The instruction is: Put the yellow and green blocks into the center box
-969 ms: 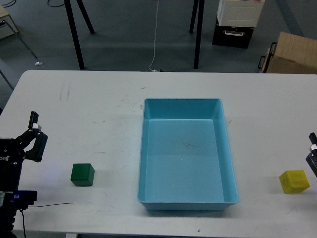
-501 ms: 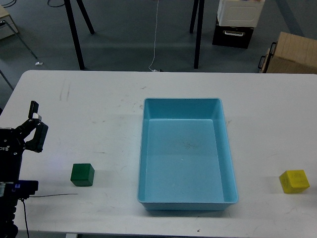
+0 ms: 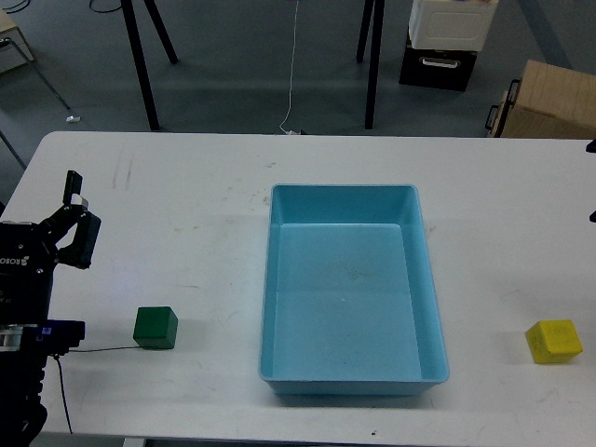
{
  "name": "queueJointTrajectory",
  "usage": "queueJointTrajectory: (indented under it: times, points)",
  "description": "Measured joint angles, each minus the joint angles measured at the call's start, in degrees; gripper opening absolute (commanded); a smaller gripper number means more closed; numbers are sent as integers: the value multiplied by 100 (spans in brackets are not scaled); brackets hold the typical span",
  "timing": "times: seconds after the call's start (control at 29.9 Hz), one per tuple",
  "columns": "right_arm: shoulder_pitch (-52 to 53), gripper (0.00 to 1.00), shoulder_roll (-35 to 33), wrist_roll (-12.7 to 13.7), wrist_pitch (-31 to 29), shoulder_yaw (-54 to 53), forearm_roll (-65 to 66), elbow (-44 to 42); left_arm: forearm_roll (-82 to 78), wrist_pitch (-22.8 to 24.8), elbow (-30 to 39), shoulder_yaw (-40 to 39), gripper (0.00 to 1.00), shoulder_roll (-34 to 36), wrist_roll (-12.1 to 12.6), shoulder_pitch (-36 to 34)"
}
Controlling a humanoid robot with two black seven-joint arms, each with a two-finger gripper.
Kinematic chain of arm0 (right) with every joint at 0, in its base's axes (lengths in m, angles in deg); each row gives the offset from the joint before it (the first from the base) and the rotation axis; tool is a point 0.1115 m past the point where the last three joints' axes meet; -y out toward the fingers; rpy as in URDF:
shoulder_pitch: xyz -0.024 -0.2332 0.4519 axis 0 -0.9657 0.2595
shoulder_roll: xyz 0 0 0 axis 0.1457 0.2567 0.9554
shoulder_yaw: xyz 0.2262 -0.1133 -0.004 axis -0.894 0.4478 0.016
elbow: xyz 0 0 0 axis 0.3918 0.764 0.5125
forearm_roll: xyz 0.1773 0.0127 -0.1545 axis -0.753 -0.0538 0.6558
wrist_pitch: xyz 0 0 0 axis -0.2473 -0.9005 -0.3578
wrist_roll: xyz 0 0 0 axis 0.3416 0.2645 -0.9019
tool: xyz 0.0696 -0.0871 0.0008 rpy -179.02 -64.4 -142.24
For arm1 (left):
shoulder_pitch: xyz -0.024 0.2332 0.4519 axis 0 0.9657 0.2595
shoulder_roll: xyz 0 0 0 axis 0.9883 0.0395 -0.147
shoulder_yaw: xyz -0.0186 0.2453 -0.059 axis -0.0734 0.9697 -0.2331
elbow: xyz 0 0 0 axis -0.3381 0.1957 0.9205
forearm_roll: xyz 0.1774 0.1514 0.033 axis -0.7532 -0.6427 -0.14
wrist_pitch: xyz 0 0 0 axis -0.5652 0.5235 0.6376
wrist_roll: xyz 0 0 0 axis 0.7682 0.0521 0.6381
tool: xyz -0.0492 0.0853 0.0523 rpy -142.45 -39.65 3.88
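One view, from the head. The left arm enters at about nine o'clock and rises along the table's left edge; the left gripper (image 3: 76, 216) stands at its far end, its two fingers (image 3: 86, 240) spread apart and holding nothing. The green block (image 3: 155, 327) sits on the white table (image 3: 186, 214) at about five o'clock from those fingers, near but apart. The blue box (image 3: 270, 279) lies at centre. The yellow block (image 3: 553, 340) rests at the box's four o'clock, well apart. Only a dark sliver at the right edge may belong to the right gripper (image 3: 591, 147); its state cannot be told.
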State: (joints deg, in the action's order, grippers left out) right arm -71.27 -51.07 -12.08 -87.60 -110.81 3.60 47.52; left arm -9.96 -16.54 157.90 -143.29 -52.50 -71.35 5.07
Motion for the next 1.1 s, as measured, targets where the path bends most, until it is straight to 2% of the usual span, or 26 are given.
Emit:
queueJointTrajectory:
  times: [0.1,0.27,0.53,0.87,1.1]
  points:
    - [412,100,-29,256,-5,412,943,107,-28,0,-7,177,100,-97,-11,-76]
    - [512,100,187,350,-6,791,2212,230,-422,0,-38,344,100,-376,-12,-166]
    - [739,100,784,512,-6,2116,3755,176,-654,0,-206,370,100,-558,-10,-225]
    - [2092,100,1359,527,-5,4042,4055,68,-657,-1,-429,360,100,-542,-10,-199]
    - [2428,100,1439,642,-5,4865,4502,67,-657,-1,-480,353,100,-541,-26,-181]
